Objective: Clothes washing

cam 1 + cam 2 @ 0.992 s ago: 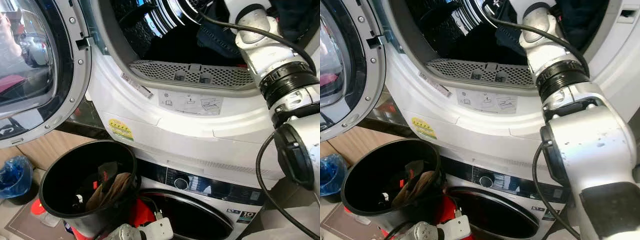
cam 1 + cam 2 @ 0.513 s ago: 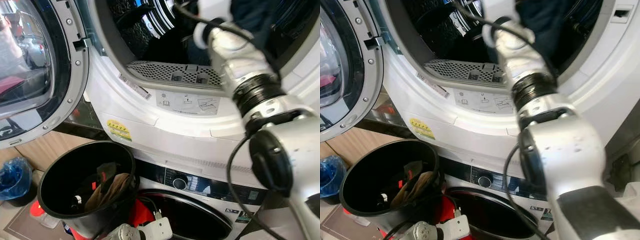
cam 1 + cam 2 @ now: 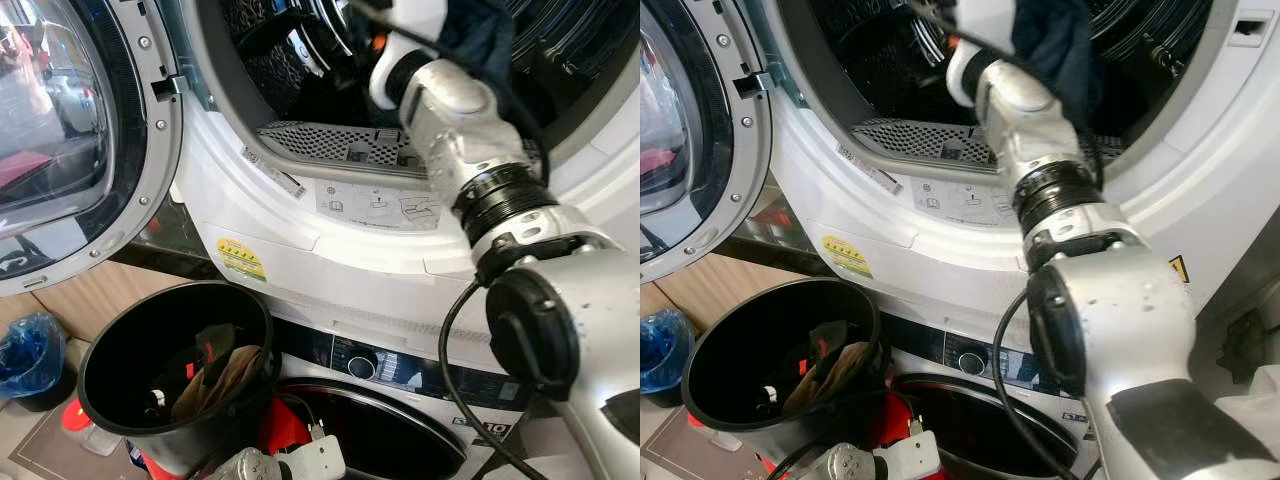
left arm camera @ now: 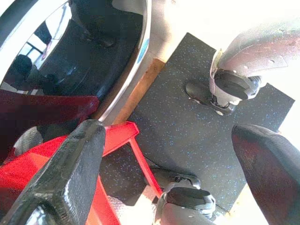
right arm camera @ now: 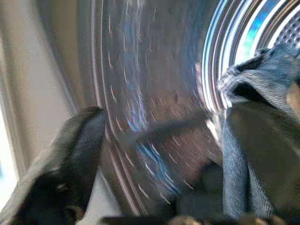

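Right end effector (image 5: 154, 187) deep in the upper drum (image 3: 560, 50), fingers parted around denim garment (image 5: 248, 140) hanging at three o'clock; left end effector (image 4: 173, 154) wide, low, farther off.

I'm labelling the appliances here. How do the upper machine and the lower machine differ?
The upper machine has its round door swung open, baring the drum, with the right arm reaching in; the lower machine has its dark door shut. The upper machine bears a yellow sticker; the lower machine shows a dial on a dark panel. Both are white front-loaders.
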Available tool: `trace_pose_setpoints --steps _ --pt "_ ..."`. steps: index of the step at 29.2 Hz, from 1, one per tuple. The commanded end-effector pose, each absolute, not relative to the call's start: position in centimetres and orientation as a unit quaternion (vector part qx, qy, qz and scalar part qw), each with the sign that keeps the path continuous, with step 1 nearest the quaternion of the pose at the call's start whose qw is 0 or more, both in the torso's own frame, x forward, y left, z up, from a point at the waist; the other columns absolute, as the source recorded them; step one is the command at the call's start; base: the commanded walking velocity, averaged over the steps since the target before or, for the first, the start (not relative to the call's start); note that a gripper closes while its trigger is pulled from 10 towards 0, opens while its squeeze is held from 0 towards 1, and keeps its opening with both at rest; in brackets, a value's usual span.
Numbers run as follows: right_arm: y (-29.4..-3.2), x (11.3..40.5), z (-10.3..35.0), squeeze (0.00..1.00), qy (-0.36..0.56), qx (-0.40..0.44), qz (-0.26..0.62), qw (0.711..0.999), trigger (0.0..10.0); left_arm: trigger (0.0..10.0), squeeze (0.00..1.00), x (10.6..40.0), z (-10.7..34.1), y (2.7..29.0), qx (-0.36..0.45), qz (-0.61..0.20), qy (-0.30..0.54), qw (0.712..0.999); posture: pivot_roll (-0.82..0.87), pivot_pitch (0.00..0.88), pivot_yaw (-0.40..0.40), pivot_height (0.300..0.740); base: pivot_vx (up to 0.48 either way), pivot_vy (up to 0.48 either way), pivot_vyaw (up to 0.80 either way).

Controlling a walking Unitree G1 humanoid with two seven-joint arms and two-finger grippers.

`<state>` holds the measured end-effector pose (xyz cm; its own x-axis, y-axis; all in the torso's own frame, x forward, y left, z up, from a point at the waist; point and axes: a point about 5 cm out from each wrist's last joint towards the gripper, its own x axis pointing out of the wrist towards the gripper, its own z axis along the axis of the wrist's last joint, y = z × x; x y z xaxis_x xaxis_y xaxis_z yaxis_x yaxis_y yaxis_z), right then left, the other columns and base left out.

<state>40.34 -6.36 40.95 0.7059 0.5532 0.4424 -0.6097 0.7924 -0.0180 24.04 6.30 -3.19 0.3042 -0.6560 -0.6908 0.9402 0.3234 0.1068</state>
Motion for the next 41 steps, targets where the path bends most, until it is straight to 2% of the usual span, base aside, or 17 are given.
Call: trace_pose_setpoints --steps 1,6,8,11,15,17,24,26,27,29,41 --pt "-6.5 39.3 43.0 0.00 -0.266 0.090 0.360 0.890 10.0 10.0 0.00 23.9 -3.5 6.8 0.260 -0.518 0.290 0.761 -0.11 0.006 0.109 0.740 0.000 0.000 0.00" --pt "-7.3 39.1 42.6 0.00 -0.276 0.087 0.373 0.882 10.0 10.0 0.00 24.0 -3.4 6.8 0.261 -0.517 0.290 0.762 -0.11 0.011 0.114 0.740 0.000 0.000 0.00" --pt "-8.8 40.0 42.4 0.00 -0.269 0.068 0.294 0.915 10.0 10.0 0.00 24.0 -3.4 6.9 0.262 -0.518 0.291 0.761 -0.13 0.011 0.122 0.740 0.000 0.000 0.00" --pt "-9.8 40.2 42.4 0.00 -0.269 0.065 0.267 0.923 10.0 10.0 0.00 24.0 -3.4 6.8 0.264 -0.521 0.290 0.758 -0.12 0.011 0.118 0.740 0.000 0.000 0.00" --pt "-9.4 39.4 42.7 0.00 -0.299 0.087 0.329 0.892 10.0 10.0 0.00 24.0 -3.5 6.9 0.262 -0.518 0.291 0.761 -0.12 0.019 0.117 0.740 0.000 0.000 0.00" --pt "-9.3 39.3 42.7 0.00 -0.303 0.089 0.336 0.887 10.0 10.0 0.00 24.0 -3.5 6.9 0.262 -0.518 0.291 0.761 -0.12 0.020 0.118 0.740 0.000 0.000 0.00" --pt "-10.3 36.8 41.8 0.00 -0.364 0.112 0.435 0.816 10.0 10.0 0.00 23.9 -3.5 6.8 0.261 -0.519 0.292 0.760 -0.12 0.027 0.121 0.740 0.000 0.000 0.00" --pt "-10.4 35.2 40.3 0.00 -0.370 0.105 0.483 0.787 10.0 10.0 0.00 23.9 -3.5 6.7 0.261 -0.519 0.293 0.760 -0.13 0.027 0.122 0.740 0.000 0.000 0.00" --pt "-10.4 35.2 40.3 0.00 -0.370 0.105 0.483 0.787 10.0 10.0 0.00 23.9 -3.5 6.7 0.261 -0.519 0.293 0.760 -0.13 0.027 0.122 0.740 0.000 0.000 0.00" --pt "-10.2 33.7 38.8 0.00 -0.361 0.096 0.531 0.760 10.0 10.0 0.00 23.9 -3.5 6.7 0.261 -0.519 0.293 0.760 -0.14 0.028 0.126 0.740 0.000 0.000 0.00" --pt "-9.1 29.8 34.9 0.00 -0.301 0.034 0.628 0.717 10.0 10.0 0.00 23.9 -3.5 6.6 0.260 -0.520 0.293 0.759 -0.14 0.022 0.122 0.740 0.000 0.000 0.00"
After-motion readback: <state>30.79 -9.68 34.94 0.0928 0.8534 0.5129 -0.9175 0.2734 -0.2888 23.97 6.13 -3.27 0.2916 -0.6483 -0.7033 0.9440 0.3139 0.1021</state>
